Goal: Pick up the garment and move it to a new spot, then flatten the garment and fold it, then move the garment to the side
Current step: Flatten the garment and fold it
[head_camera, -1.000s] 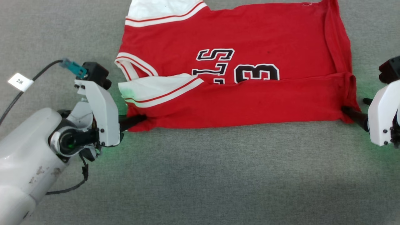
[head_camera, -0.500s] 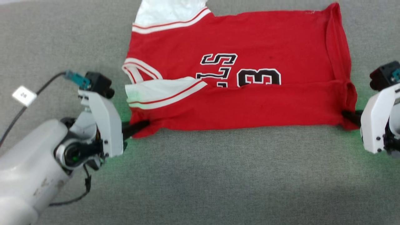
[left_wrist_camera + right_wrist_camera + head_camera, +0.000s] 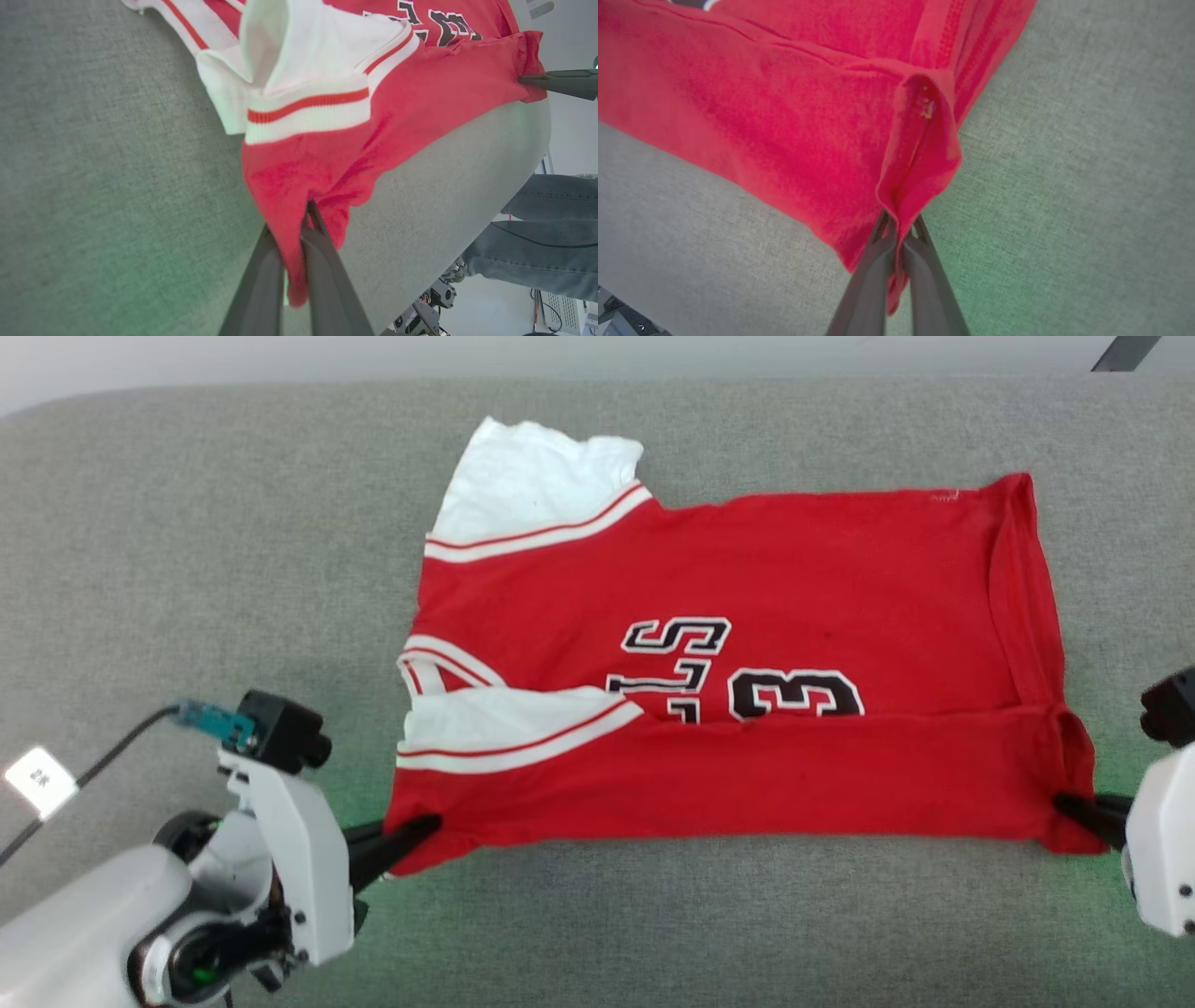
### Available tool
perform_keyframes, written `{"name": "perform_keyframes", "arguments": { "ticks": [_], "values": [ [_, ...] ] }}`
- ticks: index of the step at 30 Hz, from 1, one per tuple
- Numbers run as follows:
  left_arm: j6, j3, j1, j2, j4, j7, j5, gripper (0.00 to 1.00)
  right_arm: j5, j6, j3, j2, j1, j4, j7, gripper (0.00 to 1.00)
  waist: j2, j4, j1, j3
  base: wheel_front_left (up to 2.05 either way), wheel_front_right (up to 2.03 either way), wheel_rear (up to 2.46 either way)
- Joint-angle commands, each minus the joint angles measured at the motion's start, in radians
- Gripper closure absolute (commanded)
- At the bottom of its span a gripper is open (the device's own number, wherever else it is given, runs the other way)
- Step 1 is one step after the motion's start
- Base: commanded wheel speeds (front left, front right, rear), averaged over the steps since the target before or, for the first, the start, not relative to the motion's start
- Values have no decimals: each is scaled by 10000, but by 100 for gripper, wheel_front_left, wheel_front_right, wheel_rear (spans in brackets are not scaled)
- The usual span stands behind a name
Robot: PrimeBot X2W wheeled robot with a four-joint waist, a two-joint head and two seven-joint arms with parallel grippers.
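Red garment [image 3: 747, 597] gripped, left pincer [image 3: 411, 829], right pincer [image 3: 1069, 805], jeans [image 3: 537, 266] in left wrist view

The garment [image 3: 738, 644] lies between left hand [image 3: 415, 829] and right hand [image 3: 1069, 805].

The jersey T-shirt [image 3: 747, 569] is bright red, its short sleeves [image 3: 527, 485] white with red-and-white striped trim [image 3: 537, 534]. The lettering [image 3: 794, 695] is black, outlined white. The cloth surface [image 3: 233, 523] beneath is mottled grey, tinged green at the lower left of the head view, beside the left gripper [image 3: 428, 822] with its dark fingers [image 3: 387, 843] and white housing [image 3: 289, 859]. The connector [image 3: 210, 719] above it is teal. At the lower right of the left wrist view, a person's jeans [image 3: 537, 233] are blue-grey.
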Motion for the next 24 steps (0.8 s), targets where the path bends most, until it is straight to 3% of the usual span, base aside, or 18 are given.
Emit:
{"name": "perform_keyframes", "arguments": {
  "ticks": [1,4,5,6,8,9,15,24],
  "values": [
    [121,21,198,130,-191,-88,63,100,46,-16,-204,-56,286,-170,52,100,-1,32,0,-36,0,0,0],
    [364,30,548,391,-781,-307,39,100,-59,-16,-653,-15,880,-683,121,100,-1,24,0,-74,0,0,0],
    [432,63,622,452,-920,-403,18,96,-115,-16,-818,63,1005,-840,88,100,-1,13,0,-84,0,0,0],
    [507,80,703,502,-1039,-498,19,82,-230,-14,-978,152,1085,-1000,-7,74,-1,1,0,-97,0,0,0],
    [615,122,820,536,-1191,-713,81,54,-431,-16,-1372,381,1270,-1126,-192,0,-1,-2,0,-119,0,0,0],
    [670,181,869,531,-1227,-880,110,0,-538,-16,-1544,515,1347,-1189,-264,0,-1,-3,0,-130,0,0,0],
    [969,632,1109,586,-1327,-1843,-5,0,-1079,-16,-2764,1399,1624,-1555,-1094,0,-1,7,0,-120,0,0,0],
    [1299,1635,377,294,-535,-4119,1128,0,-2391,-16,-3142,3155,844,-1620,-4180,0,-1,-437,0,306,0,0,0]
  ]
}}
